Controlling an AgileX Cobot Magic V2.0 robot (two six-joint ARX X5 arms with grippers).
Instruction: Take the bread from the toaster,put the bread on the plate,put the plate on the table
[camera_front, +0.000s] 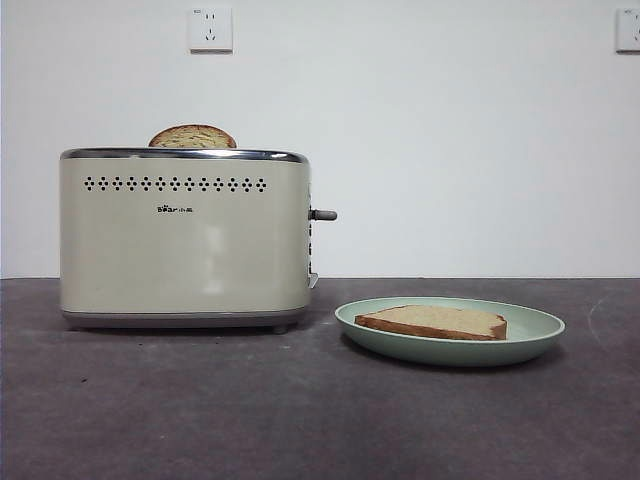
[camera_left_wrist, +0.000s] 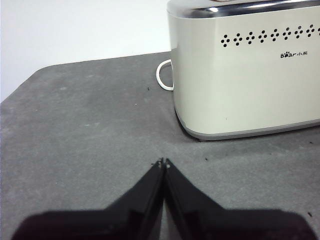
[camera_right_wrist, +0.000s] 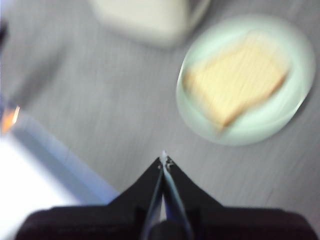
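The bread (camera_front: 437, 321), a flat tan slice with a brown crust, lies on the pale green plate (camera_front: 540, 328), which rests on the table (camera_front: 300, 410) right of the cream toaster (camera_front: 185, 235). In the blurred right wrist view the bread (camera_right_wrist: 235, 80) and plate (camera_right_wrist: 295, 100) lie ahead of my shut, empty right gripper (camera_right_wrist: 163, 159), well apart from it. My left gripper (camera_left_wrist: 163, 162) is shut and empty above the table, short of the toaster (camera_left_wrist: 250, 70). Neither gripper shows in the front view.
A narrower speckled slice (camera_front: 192, 137) sticks up from the toaster's slot. The grey lever (camera_front: 323, 215) juts from its right side. A white cord (camera_left_wrist: 162, 75) loops behind the toaster. A pale table edge (camera_right_wrist: 60, 155) shows in the right wrist view.
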